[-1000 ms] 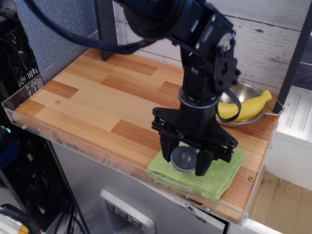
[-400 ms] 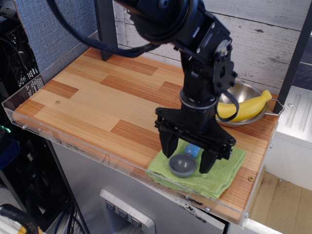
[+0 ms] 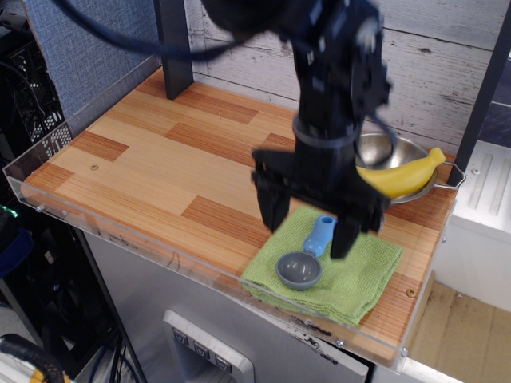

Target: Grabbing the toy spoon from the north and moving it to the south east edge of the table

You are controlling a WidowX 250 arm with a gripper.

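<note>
The toy spoon [image 3: 306, 260] lies on the green woven cloth [image 3: 363, 275] near the table's front right edge, grey bowl toward the front, light-blue handle pointing back. My gripper [image 3: 309, 224] hangs just above the spoon's handle, blurred by motion, with its jaws spread wide and nothing between them. One finger [image 3: 274, 209] is left of the spoon, the other [image 3: 346, 233] is right of it. The wooden table [image 3: 160, 171] has a clear acrylic rim.
A steel bowl [image 3: 391, 153] with wire handles holds a yellow banana [image 3: 399, 180] at the back right, just behind the arm. A dark post [image 3: 174, 44] stands at the back left. A white cabinet [image 3: 479, 215] is beyond the table's right edge.
The gripper let go of the spoon, which now lies on the cloth, and has risen upward with its jaws open.
</note>
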